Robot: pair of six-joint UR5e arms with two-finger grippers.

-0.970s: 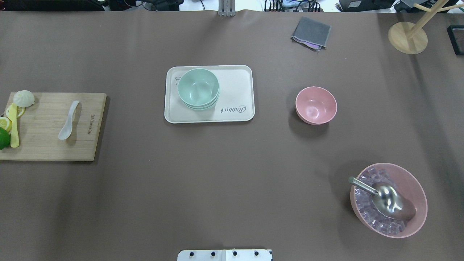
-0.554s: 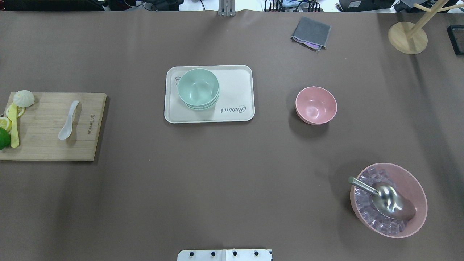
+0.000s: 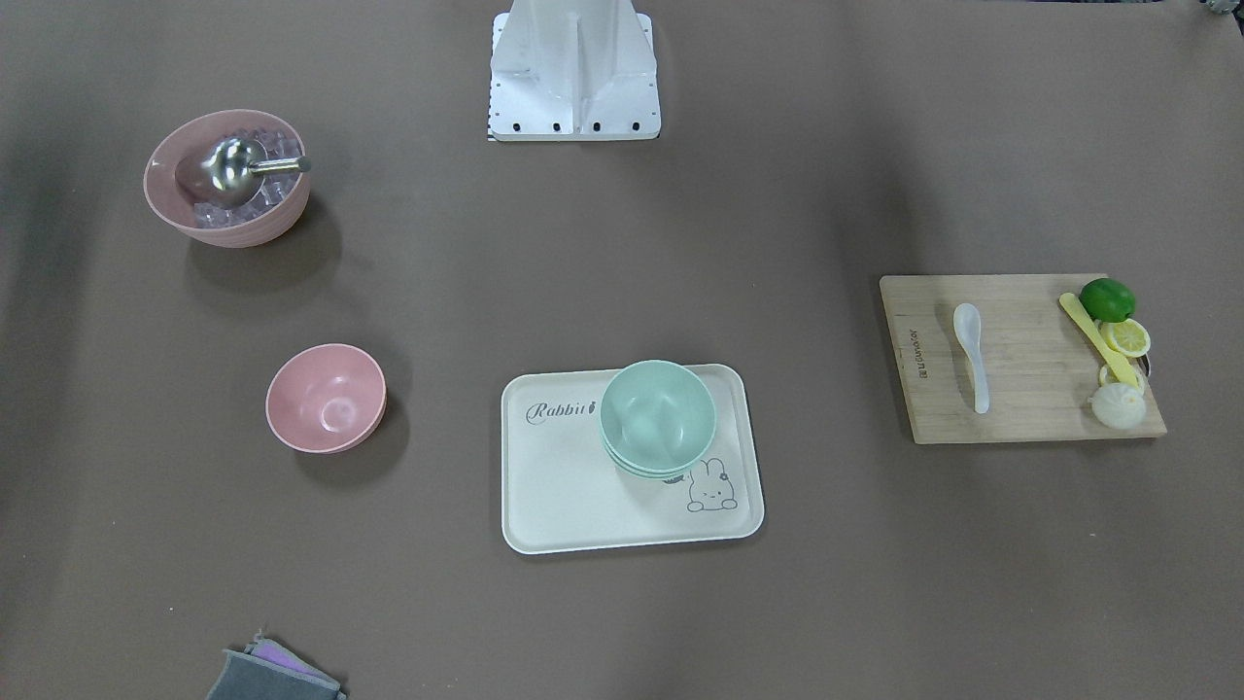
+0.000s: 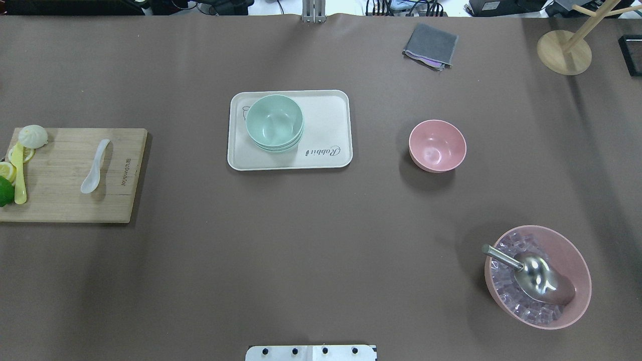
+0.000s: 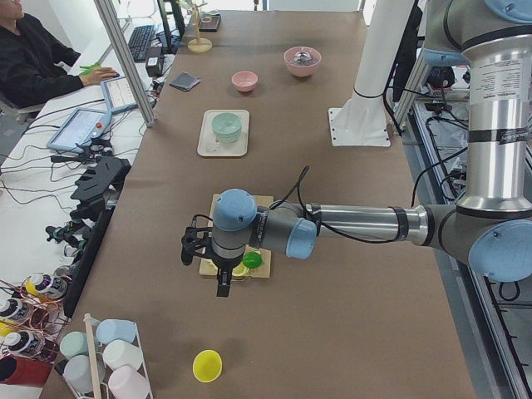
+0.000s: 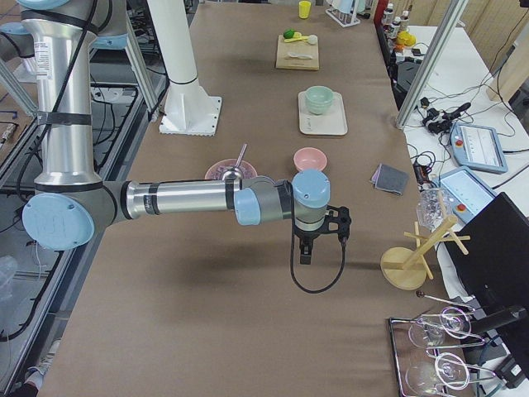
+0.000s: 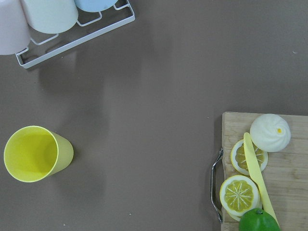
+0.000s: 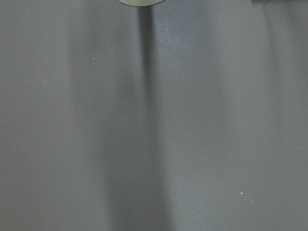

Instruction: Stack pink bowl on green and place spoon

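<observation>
Step 1 has not begun. The pink bowl point(image 4: 437, 145) stands apart from the tray point(image 4: 326, 115), on its right-arm side. The green bowl point(image 4: 274, 122) sits on the tray, and the spoon point(image 4: 95, 166) lies on a cutting board point(image 4: 65, 205) well off the tray's other side. The right gripper point(image 6: 303, 255) and left gripper point(image 5: 222, 287) hang far from the tray; I cannot tell their jaws' state. Next, I judge, the right arm must reach the pink bowl's rim. The tray reads "Rabbit"; the board's mark is illegible.

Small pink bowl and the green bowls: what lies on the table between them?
Nothing: between the small pink bowl and the green bowls the overhead view shows only the tray, its right half bare, and bare table.
</observation>
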